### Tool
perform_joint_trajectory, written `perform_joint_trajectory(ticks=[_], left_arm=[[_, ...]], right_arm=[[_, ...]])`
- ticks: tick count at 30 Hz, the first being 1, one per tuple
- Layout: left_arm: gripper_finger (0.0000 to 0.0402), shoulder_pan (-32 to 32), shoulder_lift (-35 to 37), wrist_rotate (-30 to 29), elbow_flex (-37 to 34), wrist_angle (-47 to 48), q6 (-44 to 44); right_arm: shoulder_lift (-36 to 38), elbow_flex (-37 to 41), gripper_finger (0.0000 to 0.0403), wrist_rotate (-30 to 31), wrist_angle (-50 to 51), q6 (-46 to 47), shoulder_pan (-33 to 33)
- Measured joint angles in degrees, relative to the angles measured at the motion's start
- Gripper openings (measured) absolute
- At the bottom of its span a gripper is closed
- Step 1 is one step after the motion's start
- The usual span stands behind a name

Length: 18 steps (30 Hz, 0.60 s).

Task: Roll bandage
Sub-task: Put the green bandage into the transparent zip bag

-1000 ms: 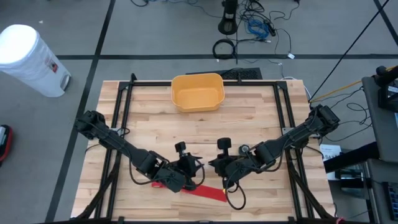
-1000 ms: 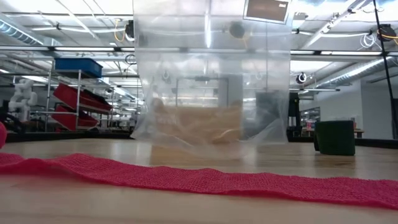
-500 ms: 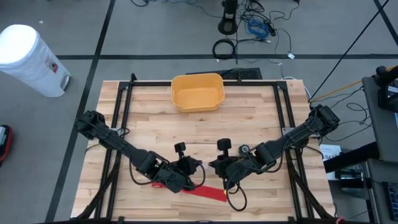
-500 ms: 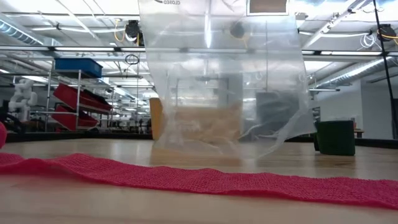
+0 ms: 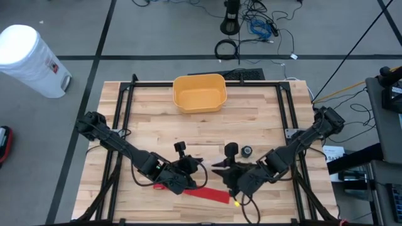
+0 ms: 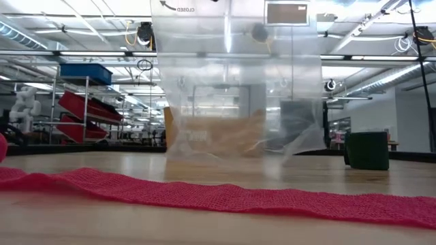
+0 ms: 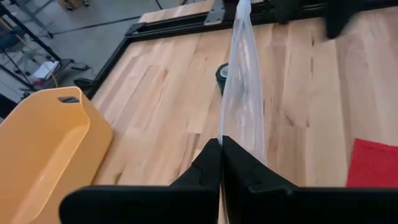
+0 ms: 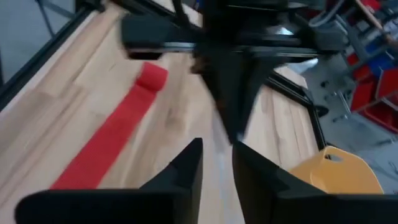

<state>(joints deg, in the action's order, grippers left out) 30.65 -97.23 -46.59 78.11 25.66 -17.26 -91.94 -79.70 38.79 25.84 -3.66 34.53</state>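
Standing over the wooden table [image 5: 207, 129], both arms are bent low toward its near edge. The left gripper [image 7: 221, 163] has its two fingers pressed tight together on the edge of a clear plastic bag [image 7: 244, 99], which stands up thin and upright from the pinch; across the table at tabletop level the same bag [image 6: 238, 95] hangs as a wide, crinkled sheet with the word CLOSED printed near its top. From above, that gripper [image 5: 196, 168] sits just left of the table's middle, close to the front.

The right gripper [image 8: 216, 163] is just beside it, facing the left one, and its fingers stand a narrow gap apart with nothing that I can see between them. From overhead it [image 5: 227, 172] lies right of the left gripper, nearly tip to tip.

The red bandage [image 5: 204, 193] lies flat on the wood at the front, unrolled in a long strip, with a rolled-up end [image 8: 151, 77] near the left arm. From table height the strip [image 6: 225, 194] stretches across the whole foreground.

A yellow bin [image 5: 200, 93] sits at the far edge of the table. A small dark roll of tape [image 5: 247, 151] rests on the wood near the right arm, well apart from the bandage.
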Motion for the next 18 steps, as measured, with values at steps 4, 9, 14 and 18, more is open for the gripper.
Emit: perform_joint_trajectory(ticks=[4, 9, 14, 18], left_arm=[[0.0002, -0.26, 0.01, -0.13, 0.0, 0.1, -0.3], [0.0001, -0.26, 0.02, -0.13, 0.0, -0.14, -0.39], [0.0001, -0.26, 0.02, -0.13, 0.0, -0.28, -0.39], [0.0001, -0.26, 0.02, -0.02, 0.0, -0.29, -0.43]], right_arm=[[-0.21, 0.02, 0.0085, -0.17, 1.89, -0.25, 0.59], [-2.58, 0.04, 0.0096, -0.05, 3.2, -0.52, 0.26], [-5.28, 0.1, 0.0107, 3.51, 2.81, -2.6, -0.57], [-5.53, 0.09, 0.0109, 8.01, 2.63, -3.28, -1.52]])
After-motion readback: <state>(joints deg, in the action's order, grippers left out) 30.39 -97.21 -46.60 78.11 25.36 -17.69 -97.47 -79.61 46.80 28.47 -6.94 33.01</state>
